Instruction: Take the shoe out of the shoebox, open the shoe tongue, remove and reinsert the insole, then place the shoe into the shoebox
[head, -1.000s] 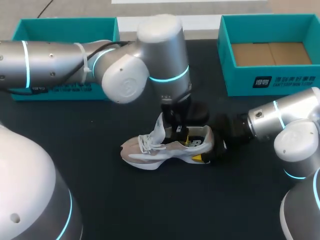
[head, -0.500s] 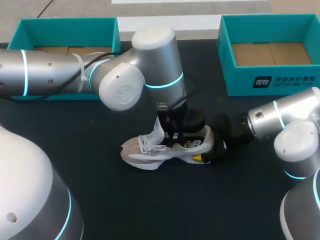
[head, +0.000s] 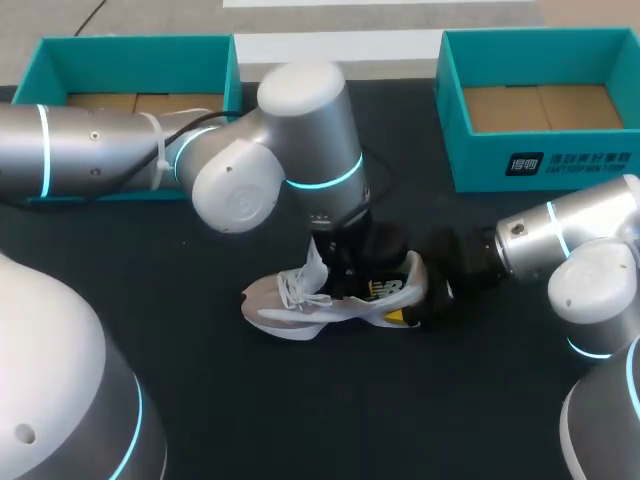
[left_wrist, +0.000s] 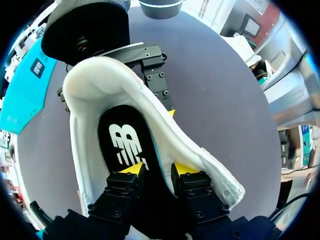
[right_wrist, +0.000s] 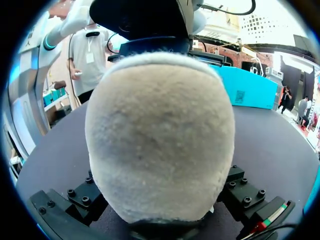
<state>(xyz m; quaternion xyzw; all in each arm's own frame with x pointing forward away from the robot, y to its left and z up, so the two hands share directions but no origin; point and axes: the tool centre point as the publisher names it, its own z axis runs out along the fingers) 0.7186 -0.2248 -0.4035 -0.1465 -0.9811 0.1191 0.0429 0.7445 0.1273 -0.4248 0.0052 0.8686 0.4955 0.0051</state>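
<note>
Since left gripper (left_wrist: 159, 170) sits down inside shoe (head: 300, 305) opening, yellow tips narrowly spread, one over black insole (left_wrist: 125, 139), other over white lining, nothing pinched between. Insole runs ahead of tips toward heel. Shoe upright on table (head: 330, 400), long axis across it, toe toward left arm, heel toward right. Right gripper (head: 422, 296) clamps heel from both sides. Shoebox (head: 480, 165) well apart, behind right arm.

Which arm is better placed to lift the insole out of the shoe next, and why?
Left. The left gripper is down inside the shoe opening, right over the black insole. The right gripper clasps the heel from outside, so it seems better used for steadying.
</note>
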